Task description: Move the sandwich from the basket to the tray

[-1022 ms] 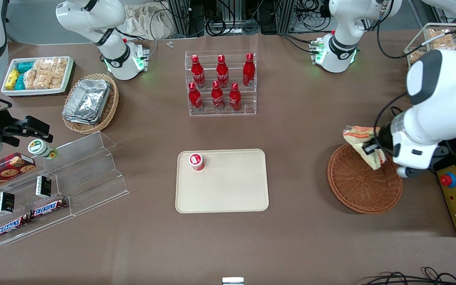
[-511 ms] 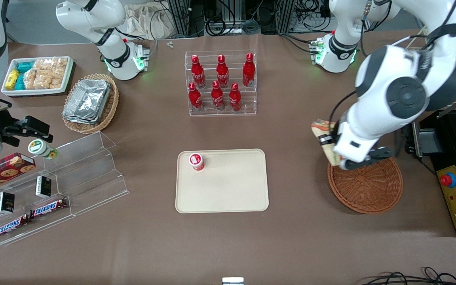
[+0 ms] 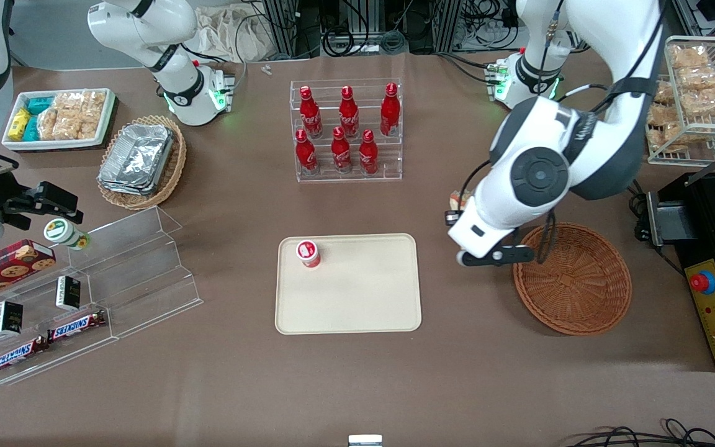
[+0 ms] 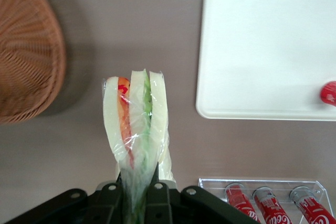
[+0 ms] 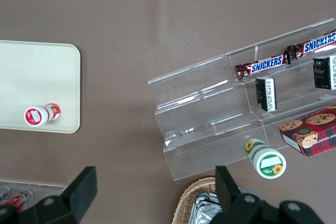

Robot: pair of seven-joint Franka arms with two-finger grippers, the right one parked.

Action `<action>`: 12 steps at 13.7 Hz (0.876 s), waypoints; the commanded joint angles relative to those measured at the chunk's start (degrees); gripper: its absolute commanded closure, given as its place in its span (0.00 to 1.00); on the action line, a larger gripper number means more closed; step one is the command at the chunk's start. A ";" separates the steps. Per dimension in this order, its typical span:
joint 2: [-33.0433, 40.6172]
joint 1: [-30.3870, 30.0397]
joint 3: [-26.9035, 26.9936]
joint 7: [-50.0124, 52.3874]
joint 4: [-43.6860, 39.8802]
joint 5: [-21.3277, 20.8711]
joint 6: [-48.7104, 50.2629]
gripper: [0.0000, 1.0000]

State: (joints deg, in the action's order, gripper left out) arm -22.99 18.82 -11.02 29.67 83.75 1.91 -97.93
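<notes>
One hand (image 4: 137,195), clamped on the wrapped sandwich (image 4: 137,124). Held above bare tabletop (image 3: 457,347), between basket (image 3: 571,279) and tray (image 3: 357,298), touching neither.

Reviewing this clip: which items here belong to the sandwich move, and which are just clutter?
In play: sandwich, clamped in the gripper above bare table between basket and tray.

Clutter: red-lidded cup on the tray, cola bottles, foil containers, Snickers bars, snack bin.
</notes>
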 commanded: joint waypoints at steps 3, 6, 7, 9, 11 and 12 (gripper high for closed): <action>-6.88 5.43 0.48 0.56 -2.36 -1.55 -8.30 1.00; -11.18 6.14 0.39 1.88 -2.27 -1.29 -14.11 1.00; -12.67 7.10 0.39 1.80 -2.27 -1.47 -16.13 1.00; -15.23 7.72 0.48 1.89 -2.27 -1.47 -19.30 1.00; -17.69 7.72 0.48 1.89 -2.18 -1.47 -23.51 0.97; -18.92 7.72 0.48 1.89 -2.18 -1.38 -25.97 0.97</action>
State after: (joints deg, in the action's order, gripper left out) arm -39.26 25.89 -11.04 30.48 83.58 1.36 -121.14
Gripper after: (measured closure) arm 0.850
